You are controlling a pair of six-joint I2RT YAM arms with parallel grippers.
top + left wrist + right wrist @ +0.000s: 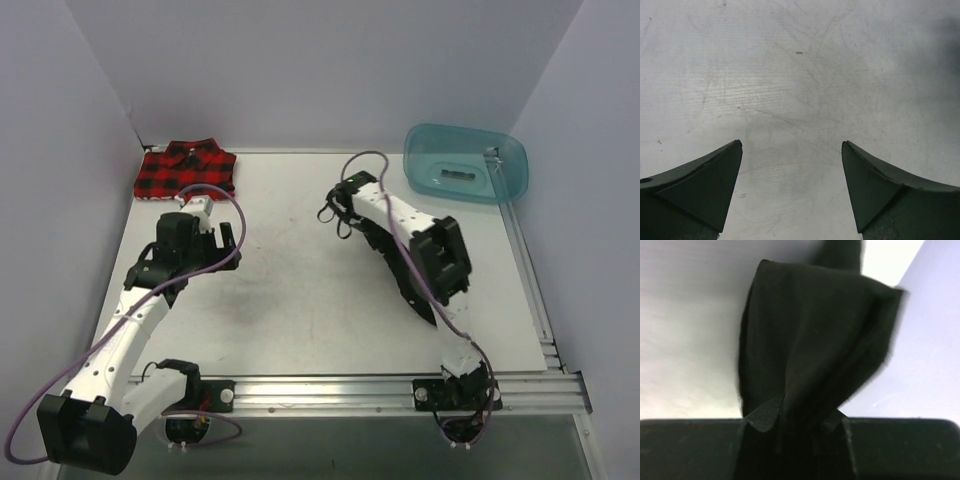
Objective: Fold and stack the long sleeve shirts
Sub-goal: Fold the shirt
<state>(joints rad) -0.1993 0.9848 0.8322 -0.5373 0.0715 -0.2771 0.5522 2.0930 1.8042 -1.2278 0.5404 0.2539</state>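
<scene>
Grey tabletop (300, 300) bears the folded plaid shirt (187, 170) just beyond the left gripper (226, 238); the teal tub (420, 150), well right of those jaws, holds something small, unclear. Left wrist: jaws spread wide, empty. Right wrist: right gripper (800, 420) pinches the black shirt (810, 340), bunched ahead of its jaws.

The grey table (300, 300) bears a plaid shirt (186, 170) and teal tub (428, 150).
</scene>
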